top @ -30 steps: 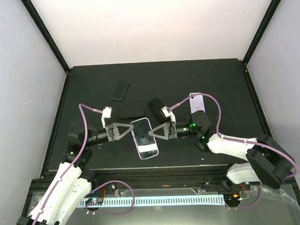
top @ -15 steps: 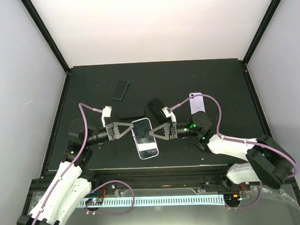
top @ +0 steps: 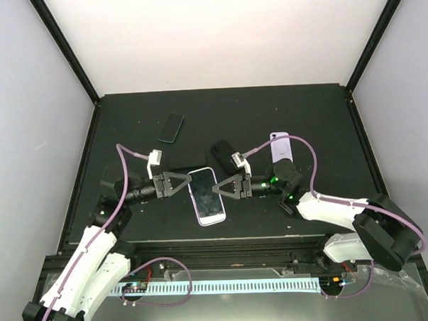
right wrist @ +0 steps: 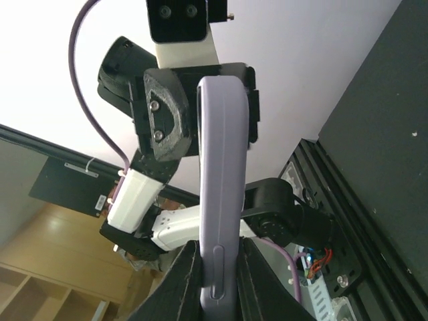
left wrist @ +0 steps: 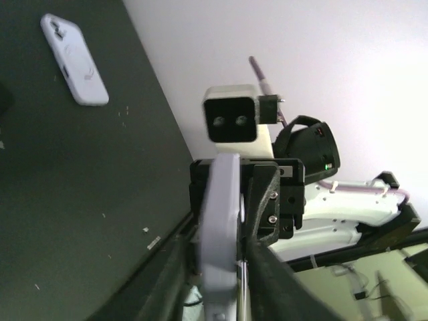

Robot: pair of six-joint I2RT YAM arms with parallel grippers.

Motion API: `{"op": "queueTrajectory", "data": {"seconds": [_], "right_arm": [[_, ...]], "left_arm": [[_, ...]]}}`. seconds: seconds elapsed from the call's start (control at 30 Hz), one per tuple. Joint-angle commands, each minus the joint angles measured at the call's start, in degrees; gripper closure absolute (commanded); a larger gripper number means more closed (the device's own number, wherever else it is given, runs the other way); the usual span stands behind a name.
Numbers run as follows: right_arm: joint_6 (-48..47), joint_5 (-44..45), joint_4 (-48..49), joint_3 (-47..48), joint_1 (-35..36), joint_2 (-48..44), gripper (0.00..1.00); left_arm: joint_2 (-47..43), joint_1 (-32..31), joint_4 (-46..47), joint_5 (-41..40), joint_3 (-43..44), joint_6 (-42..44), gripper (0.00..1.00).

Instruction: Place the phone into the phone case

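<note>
A phone with a dark screen sits inside a lavender case (top: 208, 196), held off the black table between both arms. My left gripper (top: 187, 181) is shut on its left long edge and my right gripper (top: 217, 189) on its right long edge. In the left wrist view my gripper (left wrist: 221, 264) clamps the lavender case (left wrist: 221, 214) edge-on, with a thin metal edge against one finger. In the right wrist view my gripper (right wrist: 219, 271) clamps the same case (right wrist: 219, 187) edge-on, over its side button. I cannot tell how deep the phone sits.
A dark phone (top: 171, 127) lies at the back left. A flat black object (top: 185, 160) and a black lump (top: 223, 150) lie just behind the grippers. A second lavender case (top: 281, 146) lies at the right, also in the left wrist view (left wrist: 73, 59).
Both grippers and the held phone have shifted slightly away from the near edge and to the right. The left arm's elbow has swung out a little. Both grips are unchanged.
</note>
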Motion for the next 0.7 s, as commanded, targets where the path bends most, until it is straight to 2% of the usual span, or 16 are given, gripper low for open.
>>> {"op": "queueTrajectory", "data": {"seconds": [0.0,0.1,0.2,0.47,0.67], "right_arm": [[1.0,4.3,4.8,0.3,0.4,-3.3,0.91],[2.6,8.5,5.4,-0.4,0.4,-3.9,0.90],[3.9,12.7,5.9,-0.7,0.4,-4.1,0.90],[4.2,20.3,5.8,0.2,0.4,-3.4,0.90],[5.6,21.2,7.9,0.8,0.4,-1.2,0.90]], "left_arm": [[-0.8,-0.3,0.5,0.7,0.8,-2.2,0.62],[-2.6,-0.3,4.7,1.8,-1.6,-6.4,0.43],[-4.0,-0.4,7.4,2.9,-4.0,-9.2,0.37],[-6.3,-2.2,8.0,3.4,-6.6,-10.5,0.35],[-5.2,-5.2,10.5,1.8,-9.2,-10.9,0.37]]}}
